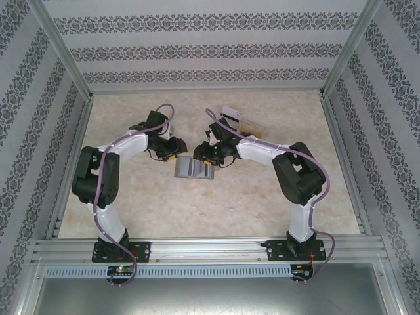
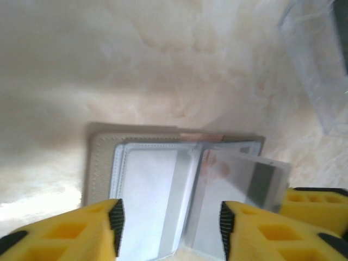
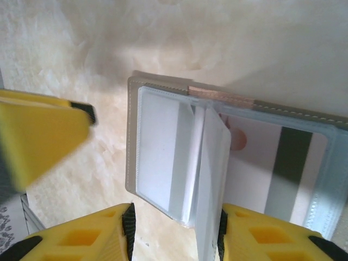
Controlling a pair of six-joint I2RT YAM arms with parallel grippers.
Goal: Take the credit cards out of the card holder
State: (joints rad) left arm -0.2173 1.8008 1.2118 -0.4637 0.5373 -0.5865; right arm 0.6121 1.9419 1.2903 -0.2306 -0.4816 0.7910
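Note:
The grey card holder point(image 1: 193, 168) lies open on the table between my two grippers. Its clear sleeves hold credit cards: a white one with a pale grey stripe point(image 2: 149, 190) in the left page, and a white one with a dark stripe point(image 3: 255, 174) on the right. In the right wrist view one sleeve page point(image 3: 212, 179) stands up on edge along the centre crease. My left gripper point(image 2: 169, 231) hovers open at the holder's far left corner. My right gripper point(image 3: 175, 231) is open too, straddling the upright page, which lies close to its right finger point(image 3: 222, 234).
A clear plastic tray point(image 1: 244, 123) with a couple of cards sits behind the right gripper, and its corner point(image 2: 318, 70) appears in the left wrist view. My left gripper's yellow finger point(image 3: 38, 136) hangs just left of the holder. Metal frame rails border the table.

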